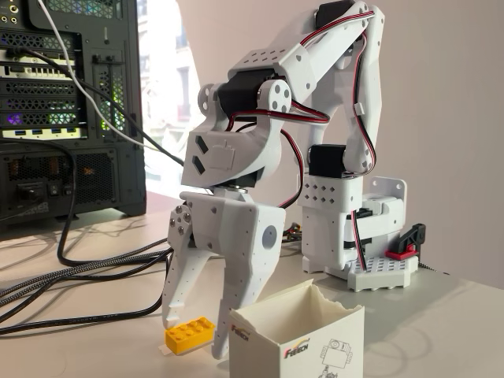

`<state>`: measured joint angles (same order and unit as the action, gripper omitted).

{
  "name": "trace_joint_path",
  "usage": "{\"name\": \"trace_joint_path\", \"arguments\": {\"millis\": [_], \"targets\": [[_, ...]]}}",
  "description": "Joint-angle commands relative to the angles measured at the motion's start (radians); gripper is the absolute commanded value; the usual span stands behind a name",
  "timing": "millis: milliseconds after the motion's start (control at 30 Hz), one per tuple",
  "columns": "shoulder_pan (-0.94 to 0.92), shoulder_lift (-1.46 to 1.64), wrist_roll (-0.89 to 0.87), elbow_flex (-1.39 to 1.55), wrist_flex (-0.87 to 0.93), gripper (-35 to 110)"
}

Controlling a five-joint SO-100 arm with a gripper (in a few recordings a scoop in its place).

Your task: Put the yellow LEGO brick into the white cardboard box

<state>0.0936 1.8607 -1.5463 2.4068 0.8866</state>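
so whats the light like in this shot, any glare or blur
Fixed view: strong backlight from the window behind the arm, blown out to white; the tabletop catches a bright sheen. The open fingers, the yellow LEGO brick and the white cardboard box look sharp, with soft shadows beneath; no motion blur.

Shell: white printed plastic, small screw holes dotted along panels
Servos: black blocks at the joints
Cables: red, black and white wires looped between joints
Tool: two white tapered fingers
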Motion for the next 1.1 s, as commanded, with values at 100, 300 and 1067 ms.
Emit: {"name": "trace_joint_path", "arguments": {"millis": [100,300,1067], "targets": [[-0.043,0.018,0.057,-0.038,-0.008,13],[-0.095,0.021,0.137,-0.041,-0.003,-9],[0.086,0.319,0.899,-0.454,0.425,-9]]}}
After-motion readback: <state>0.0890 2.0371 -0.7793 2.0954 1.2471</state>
